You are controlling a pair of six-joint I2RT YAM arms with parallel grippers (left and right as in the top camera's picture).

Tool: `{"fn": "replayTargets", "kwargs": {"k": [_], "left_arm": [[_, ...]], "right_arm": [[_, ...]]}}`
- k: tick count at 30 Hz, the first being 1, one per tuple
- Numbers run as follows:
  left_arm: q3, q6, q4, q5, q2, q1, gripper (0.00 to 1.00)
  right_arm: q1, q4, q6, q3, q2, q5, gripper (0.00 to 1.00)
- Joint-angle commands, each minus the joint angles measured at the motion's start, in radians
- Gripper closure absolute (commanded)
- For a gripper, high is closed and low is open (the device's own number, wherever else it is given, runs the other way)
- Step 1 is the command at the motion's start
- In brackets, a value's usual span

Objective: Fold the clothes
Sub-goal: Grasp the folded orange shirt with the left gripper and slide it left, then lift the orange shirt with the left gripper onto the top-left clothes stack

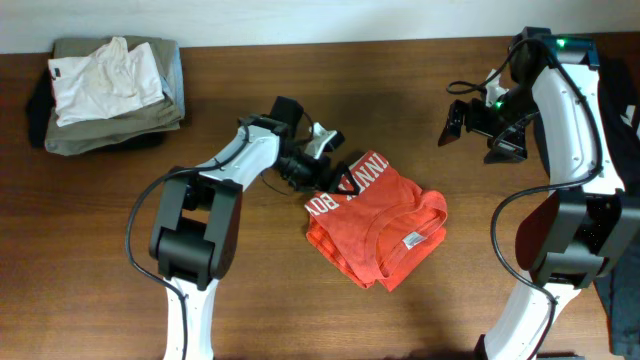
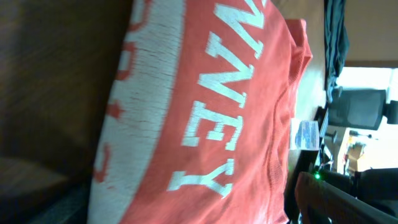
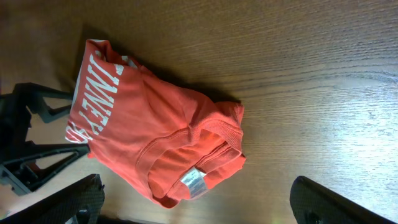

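Observation:
The clothes, a red-orange T-shirt (image 1: 375, 222) with white lettering, lie folded into a small bundle at the table's middle, with the neck label (image 1: 412, 240) facing up. My left gripper (image 1: 340, 178) is open and low at the bundle's upper left edge, its fingers either side of the lettered corner. The shirt (image 2: 205, 112) fills the left wrist view. My right gripper (image 1: 468, 124) hangs open, raised at the back right, well clear of the shirt. In the right wrist view the shirt (image 3: 155, 143) and label (image 3: 194, 182) lie below, with nothing between the fingertips (image 3: 78, 199).
A pile of khaki-grey folded garments (image 1: 120, 125) with a white top (image 1: 105, 80) on it sits at the back left corner. Bare wooden table (image 1: 400, 70) surrounds the shirt. Dark cloth (image 1: 622, 290) hangs past the right edge.

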Motion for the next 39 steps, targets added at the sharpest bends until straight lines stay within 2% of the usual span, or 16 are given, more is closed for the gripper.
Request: {"fn": "replayTargets", "kwargs": {"k": [1,3,4,5,7,8,9,12,16,19,20,21,22,26,35,39], "left_arm": [[-0.001,0.027,-0.001,0.032,0.026,-0.034,0.10],[-0.001,0.027,0.019,0.032,0.026,-0.051,0.29],[-0.001,0.026,0.035,0.032,0.026,-0.055,0.46],[-0.001,0.025,0.053,0.025,0.026,-0.055,0.78],[-0.001,-0.047,0.079,-0.019,0.026,-0.047,0.81],[0.000,-0.150,0.101,-0.122,0.026,-0.029,0.86],[0.001,-0.194,0.119,-0.183,0.026,-0.004,0.91],[0.001,-0.197,0.189,-0.198,0.026,0.101,0.98],[0.001,-0.196,0.262,-0.247,0.026,0.285,0.99],[0.001,-0.197,0.259,-0.264,0.026,0.399,0.97],[0.001,-0.198,0.246,-0.264,0.026,0.434,0.77],[0.001,-0.213,0.233,-0.265,0.026,0.461,0.49],[0.001,-0.215,0.227,-0.265,0.026,0.479,0.03],[0.001,-0.215,0.306,-0.309,0.026,0.503,0.01],[0.001,-0.184,0.518,0.001,0.183,0.386,0.01],[0.001,-0.163,0.433,-0.002,0.222,0.353,0.01]], "right_arm": [[0.003,-0.018,-0.040,0.012,-0.023,-0.015,0.01],[0.003,-0.029,-0.040,0.012,-0.023,-0.016,0.01],[0.003,-0.032,-0.040,0.012,-0.023,-0.015,0.01],[0.003,-0.035,-0.040,0.012,-0.023,-0.015,0.01],[0.003,-0.040,-0.041,0.012,-0.023,-0.014,0.01],[0.003,-0.045,-0.041,0.012,-0.023,-0.007,0.01],[0.003,-0.053,-0.042,0.012,-0.023,0.000,0.01],[0.003,-0.067,-0.063,0.012,-0.023,0.018,0.01],[0.003,-0.067,-0.063,0.012,-0.023,0.018,0.01],[0.003,-0.066,-0.063,0.012,-0.023,0.018,0.01],[0.003,-0.066,-0.063,0.012,-0.023,0.018,0.01],[0.003,-0.066,-0.063,0.012,-0.023,0.018,0.01],[0.003,-0.066,-0.063,0.012,-0.023,0.018,0.02],[0.003,-0.066,-0.062,0.012,-0.023,0.018,0.01],[0.003,-0.074,-0.062,0.012,-0.023,0.014,0.01],[0.004,-0.077,-0.062,0.012,-0.023,0.014,0.02]]}}
